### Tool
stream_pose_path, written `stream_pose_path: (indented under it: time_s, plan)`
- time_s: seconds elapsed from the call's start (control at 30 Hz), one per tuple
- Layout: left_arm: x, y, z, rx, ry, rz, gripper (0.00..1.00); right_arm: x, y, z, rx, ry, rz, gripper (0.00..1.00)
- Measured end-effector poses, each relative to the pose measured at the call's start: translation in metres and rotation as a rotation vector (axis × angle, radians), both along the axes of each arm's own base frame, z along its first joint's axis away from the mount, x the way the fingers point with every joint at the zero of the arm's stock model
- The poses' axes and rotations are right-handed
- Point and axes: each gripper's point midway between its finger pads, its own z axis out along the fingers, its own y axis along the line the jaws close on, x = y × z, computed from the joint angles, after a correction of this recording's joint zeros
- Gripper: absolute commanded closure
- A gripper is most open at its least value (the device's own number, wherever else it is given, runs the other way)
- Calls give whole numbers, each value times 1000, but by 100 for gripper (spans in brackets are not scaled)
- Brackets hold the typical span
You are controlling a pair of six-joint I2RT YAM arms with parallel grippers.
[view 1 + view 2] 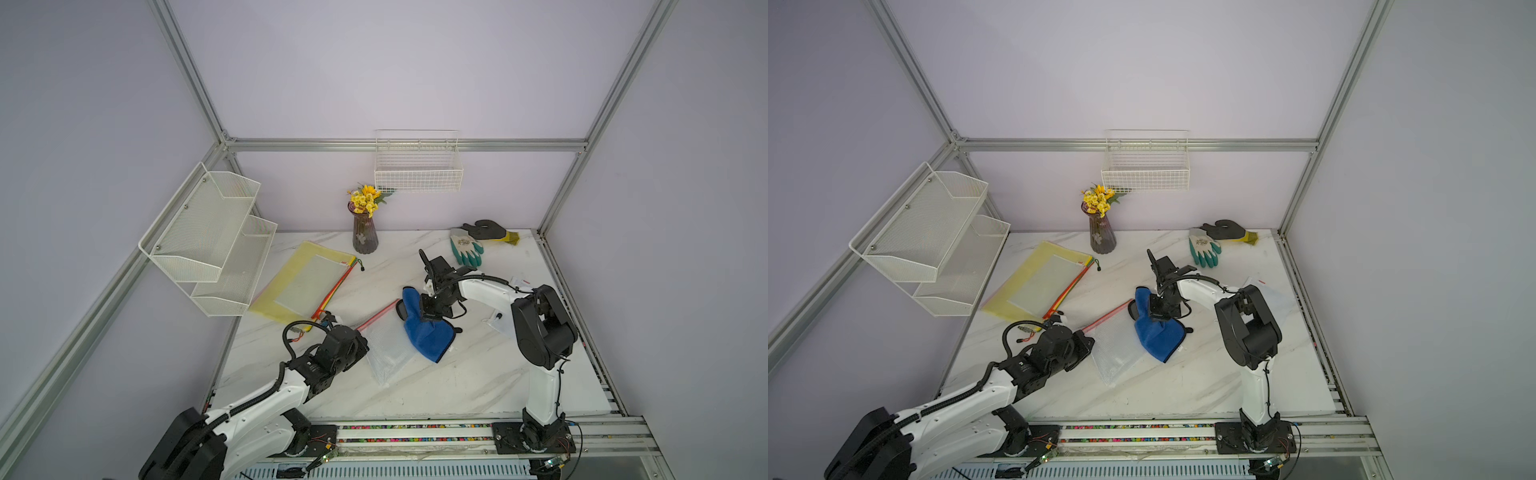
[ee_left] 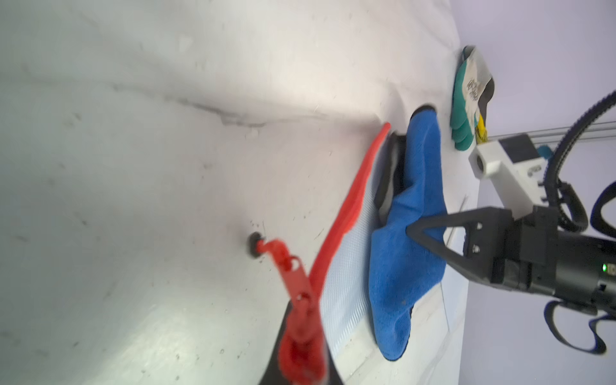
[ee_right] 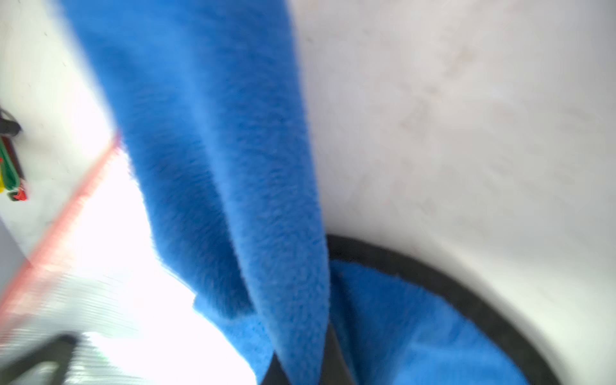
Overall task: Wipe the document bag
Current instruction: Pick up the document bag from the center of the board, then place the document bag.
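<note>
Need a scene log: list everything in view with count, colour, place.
clear bag: one, clear, red zipper, table centre
cloth: one, blue, partly on clear bag
bag stack: several, yellow on top, table's left rear
vase: one, purple, yellow flowers, back centre
gloves: two, green-white and black-yellow, back right
basket: one, white wire, back wall
shelf: one, white mesh, two tiers, left wall
plastic sheet: one, clear, by right arm
table: one, white marble
left gripper: one, black, fingers shut on clear bag's zipper end
right gripper: one, black, shut on cloth
</note>
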Motion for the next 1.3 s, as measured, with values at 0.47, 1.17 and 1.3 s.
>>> stream_pose_path:
  time_s: [0.47,1.17,1.3]
  plan:
    - [107,-38,149,186,-170,-131,100,-137,-40,8,-191,84,218,100]
    - [195,-296,192,-232,-315,-600,100,-192,-17,-44,-230,244,324,100]
    - [181,-326,187,-308,-311,-651,100,-196,-7,-44,-200,254,330,100]
